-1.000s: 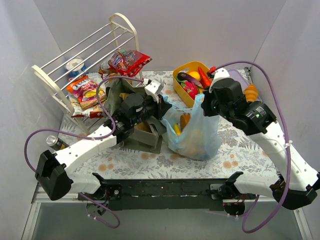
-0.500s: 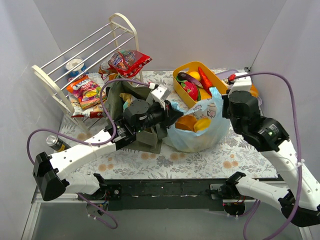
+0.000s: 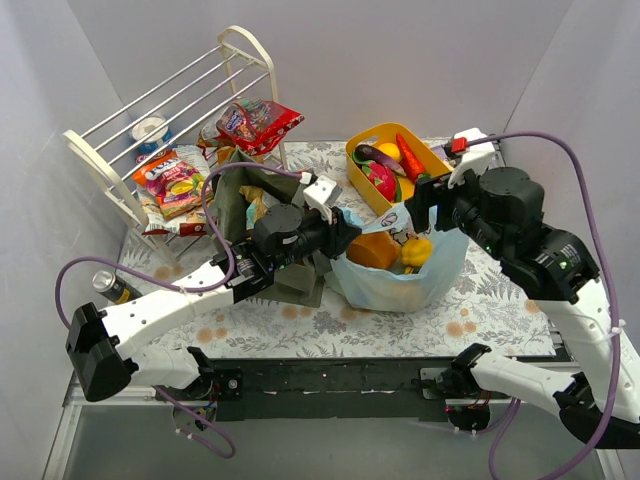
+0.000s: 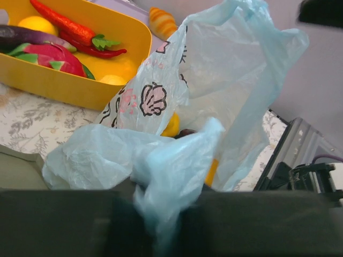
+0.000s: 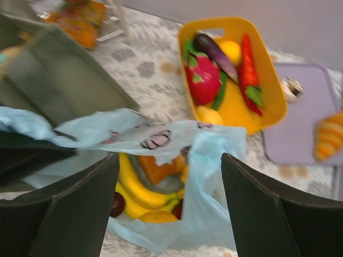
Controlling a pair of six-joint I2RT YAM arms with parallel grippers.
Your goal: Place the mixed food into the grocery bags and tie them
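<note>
blue bag, handle pinched between left fingers

blue bag open, bananas inside, tote beside

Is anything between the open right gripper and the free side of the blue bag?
Nothing visible does. The right gripper stands open just above the blue bag, whose loose film lies bare between its fingers. The left gripper is shut on the opposite side, out of that path.
</note>
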